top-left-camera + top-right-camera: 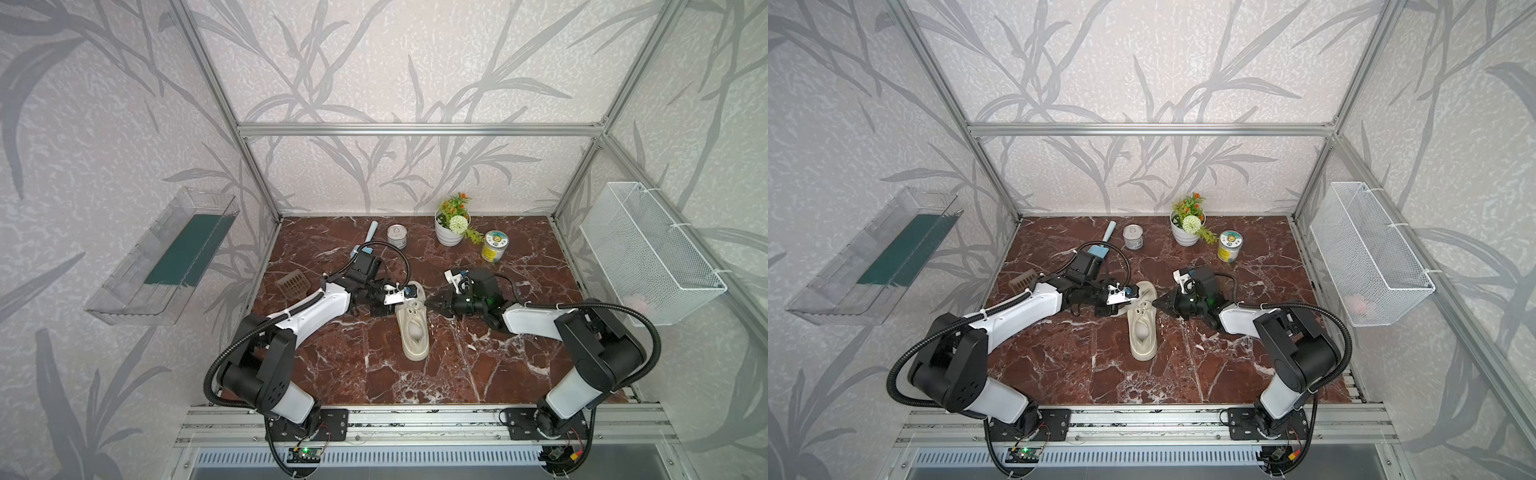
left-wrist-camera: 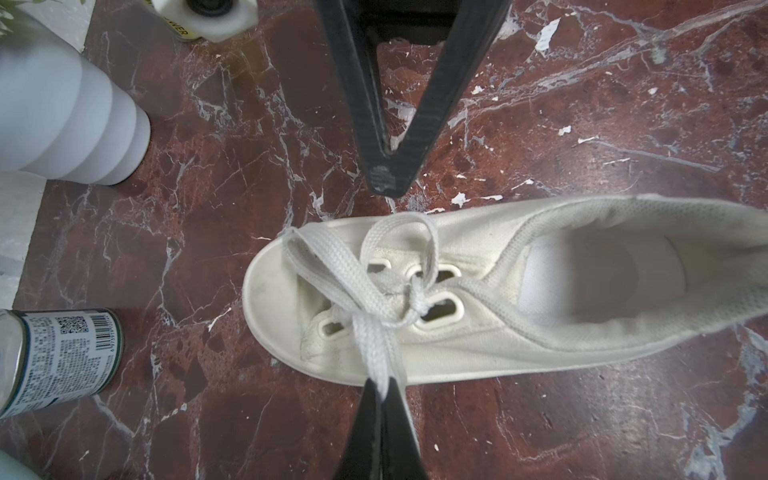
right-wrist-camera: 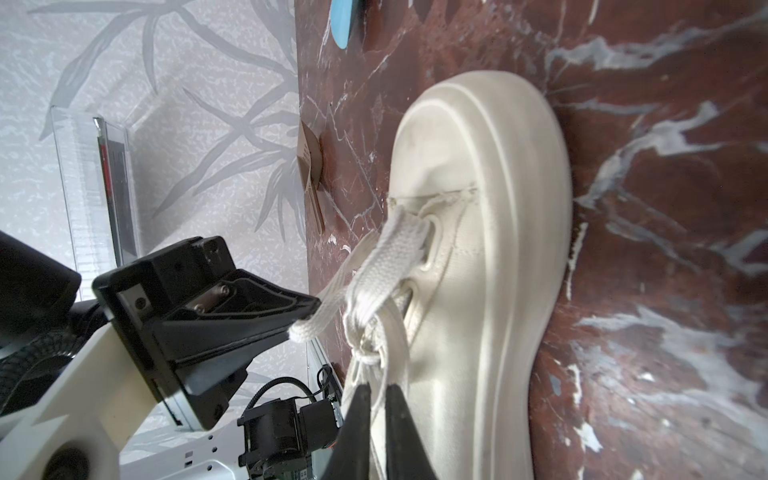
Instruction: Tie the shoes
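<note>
We see a red-brown marble table (image 1: 478, 374) inside a metal-framed booth with leaf-patterned walls. Two black-and-white arms extend from the near edge, the left arm (image 1: 316, 307) on the left and the right arm (image 1: 536, 318) on the right. Their tips face each other across the middle of the table. A white wire basket (image 1: 648, 257) hangs on the right wall, and a clear plastic tray (image 1: 124, 291) on the left wall.

The sneaker (image 1: 413, 332) is cream with a thick sole. It stands on its sole at the table's centre, toe pointing far and heel near, between the two grippers. Toward the far edge stands a white plant pot (image 1: 449, 237), with a silver can (image 1: 397, 237) to its left and a yellow-labelled can (image 1: 493, 247) to its right.

The left gripper (image 2: 381, 388) sits just left of the shoe's front. Its jaws are clamped on one strand of the laces (image 2: 374, 349), which bends back in a loop near the toe on its way from the knot. The right gripper (image 2: 388, 185) is just right of the shoe, jaws slightly open at the laces — we cannot tell whether any lace is between them.
</note>
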Motion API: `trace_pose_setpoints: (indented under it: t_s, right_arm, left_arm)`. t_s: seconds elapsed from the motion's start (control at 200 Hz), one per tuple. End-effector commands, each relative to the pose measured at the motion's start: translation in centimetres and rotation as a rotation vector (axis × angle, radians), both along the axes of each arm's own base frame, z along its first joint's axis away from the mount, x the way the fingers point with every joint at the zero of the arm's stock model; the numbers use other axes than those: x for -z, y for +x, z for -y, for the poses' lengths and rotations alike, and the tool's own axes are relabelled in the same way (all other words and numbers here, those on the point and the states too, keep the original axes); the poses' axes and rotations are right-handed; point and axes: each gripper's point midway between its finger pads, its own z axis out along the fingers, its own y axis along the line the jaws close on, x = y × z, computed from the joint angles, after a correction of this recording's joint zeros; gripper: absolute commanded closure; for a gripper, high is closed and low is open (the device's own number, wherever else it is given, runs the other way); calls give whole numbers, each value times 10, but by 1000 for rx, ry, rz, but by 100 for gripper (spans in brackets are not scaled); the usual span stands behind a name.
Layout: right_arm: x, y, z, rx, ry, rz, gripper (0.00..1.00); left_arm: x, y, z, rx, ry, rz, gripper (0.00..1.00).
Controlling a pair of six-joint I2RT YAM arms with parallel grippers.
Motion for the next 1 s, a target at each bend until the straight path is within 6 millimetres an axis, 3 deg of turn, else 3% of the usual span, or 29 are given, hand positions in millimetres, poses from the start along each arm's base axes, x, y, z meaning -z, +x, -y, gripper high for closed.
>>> trace_pose_setpoints:
  t_s: [0.0,0.06,0.085,0.26,0.58,0.755,0.995]
  right_arm:
    - [2,3,-2,8,34,12,91]
    - [1,3,-3,11,43,18,92]
    - [12,3,-3,11,31,-8,92]
    - [22,2,0,23,13,-27,92]
    - [34,1,0,23,9,-55,92]
    - [38,0,-2,22,20,-71,92]
    - [27,-1,-10,-12,46,-51,94]
  left_arm:
    - [-9,-4,4,38,-15,25,100]
    - [-8,-5,3,38,-13,20,100]
    - [-8,-5,3,39,-14,19,100]
    - [-6,-5,3,37,-11,16,100]
    - [-4,-7,3,38,-8,13,100]
    - [-1,-7,3,33,-5,1,100]
    - [-1,-7,3,33,-7,3,100]
